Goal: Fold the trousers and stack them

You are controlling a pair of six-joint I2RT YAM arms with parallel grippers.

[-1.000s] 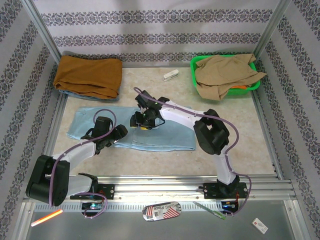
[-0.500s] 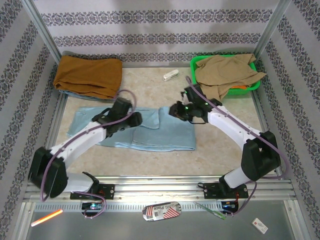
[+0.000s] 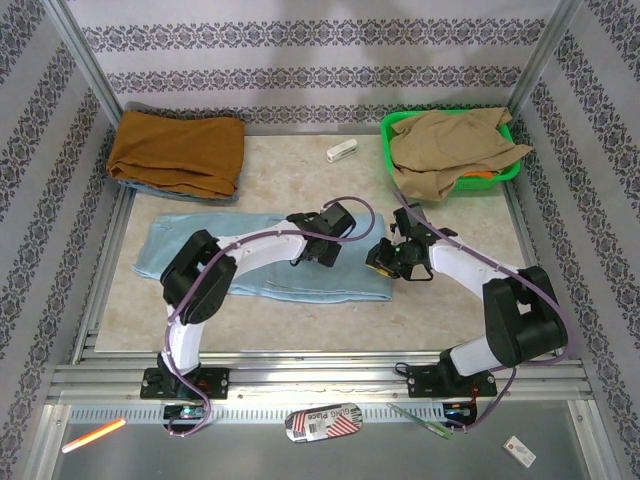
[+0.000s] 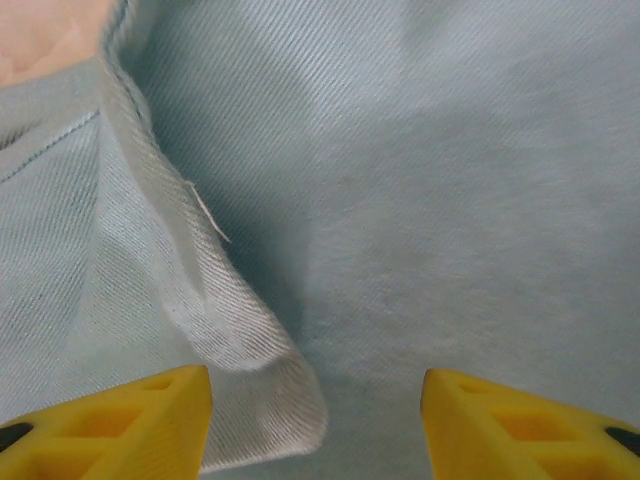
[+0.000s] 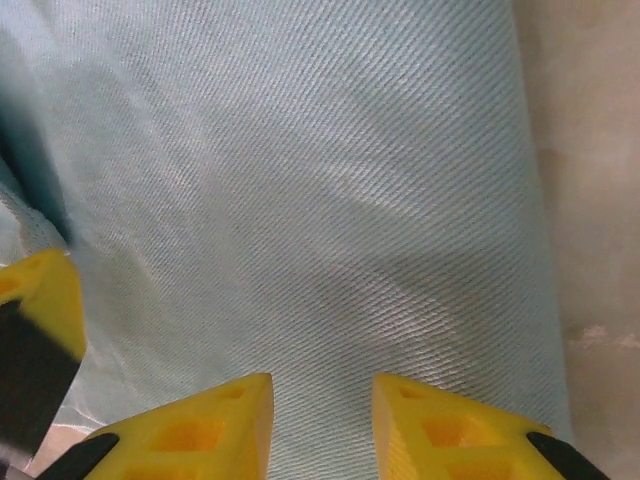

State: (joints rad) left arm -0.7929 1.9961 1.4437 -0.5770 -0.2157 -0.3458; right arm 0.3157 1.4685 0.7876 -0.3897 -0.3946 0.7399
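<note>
The pale blue trousers (image 3: 230, 260) lie as a long folded band across the middle of the table. My left gripper (image 3: 318, 250) hovers low over their right-centre part. Its yellow fingertips (image 4: 150, 420) stand wide apart over the cloth (image 4: 450, 200), with a folded hem corner (image 4: 270, 400) lying between them; the gripper (image 4: 315, 425) is open. My right gripper (image 3: 385, 258) sits at the band's right end. It (image 5: 322, 430) is open with a narrow gap, and flat cloth (image 5: 320, 200) lies under it, nothing pinched.
A rust-orange garment (image 3: 178, 150) lies folded at the back left. A green basket (image 3: 505, 172) at the back right holds a tan garment (image 3: 450, 145). A small white object (image 3: 342, 151) lies between them. Bare table (image 5: 590, 200) shows right of the trousers' end.
The left gripper has swept right along the trousers from their left part to right of centre. The right gripper went from the middle out to the right end.
</note>
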